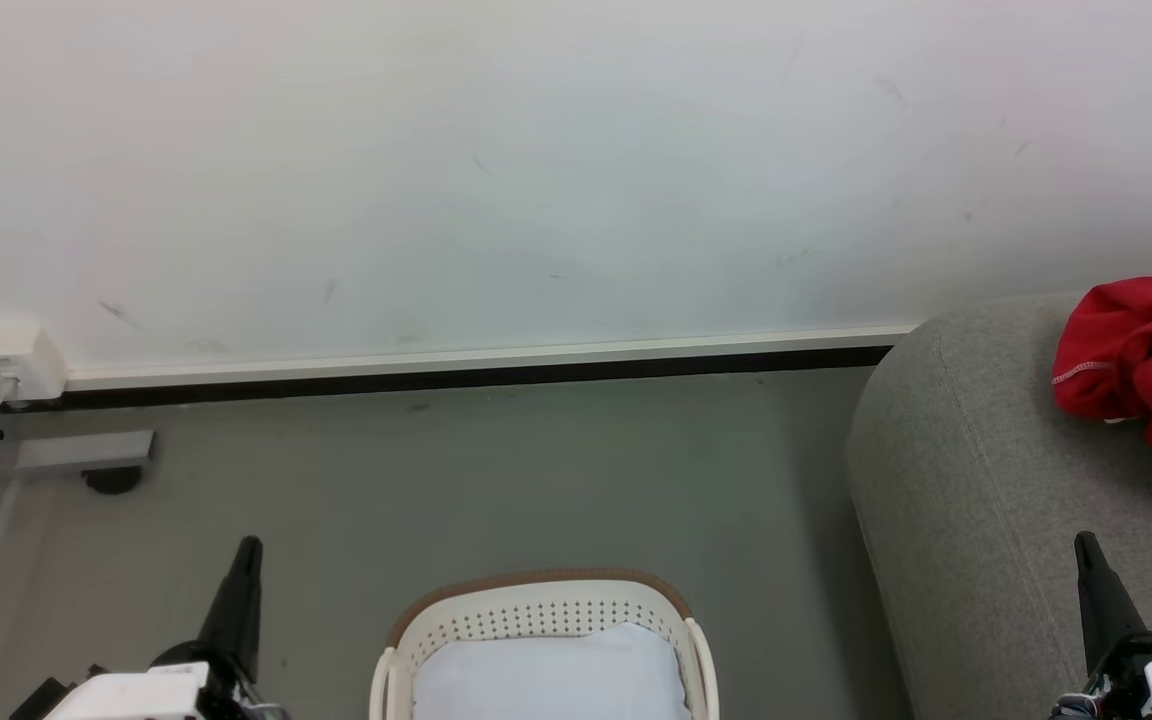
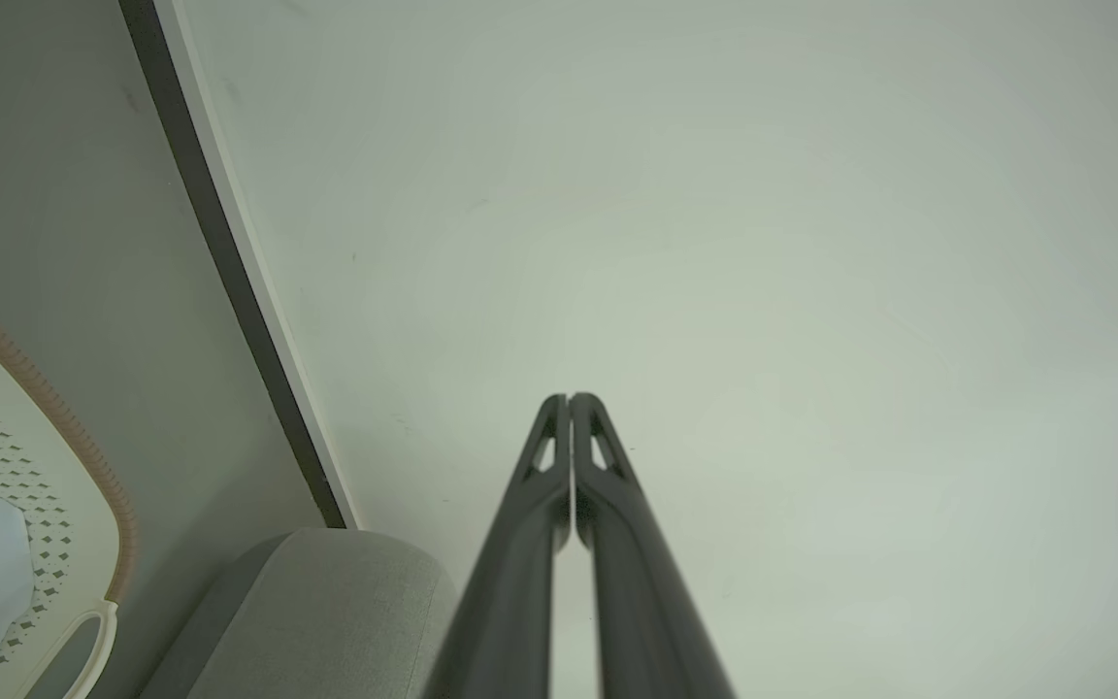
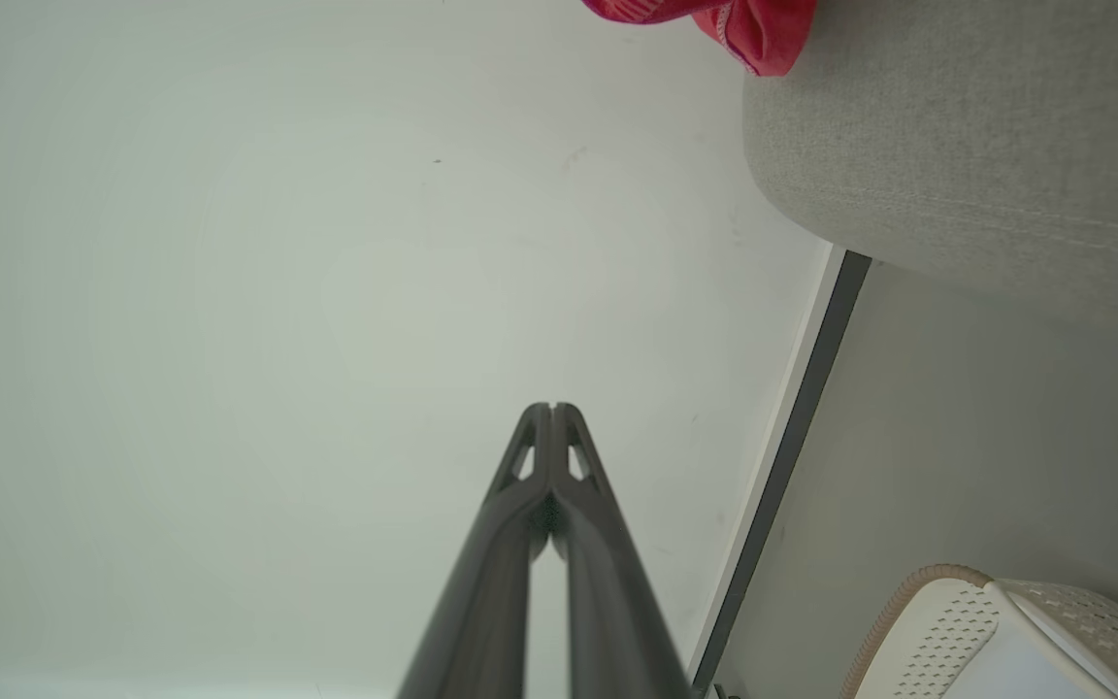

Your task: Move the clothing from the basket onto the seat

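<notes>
On the big grey seat (image 1: 976, 480), at the right side of the head view, lies the red clothing (image 1: 1136, 345). It sits in a soft heap on top of the seat, and its white stitching and white bands show. Part of it runs off the edge of that view.

The cream basket (image 1: 536, 612) with the brown rim stands on the grey floor (image 1: 486, 470), near the seat but not touching it. Inside the basket is a pale bluish-white cloth (image 1: 551, 675).

The left gripper (image 1: 248, 548) is at the lower left, off to the side of the basket. Its two dark fingers (image 2: 612, 544) are pressed tight together and hold nothing.

The right gripper (image 1: 1086, 545) is at the lower right, in front of the seat and apart from the clothing. Its fingers (image 3: 496, 582) are pressed together too, with nothing between them.

Both grippers point toward the white wall (image 1: 536, 150). A dark strip (image 1: 456, 377) runs along the bottom of the wall. A small white box (image 1: 11, 362) sits low on the wall at the far left.
</notes>
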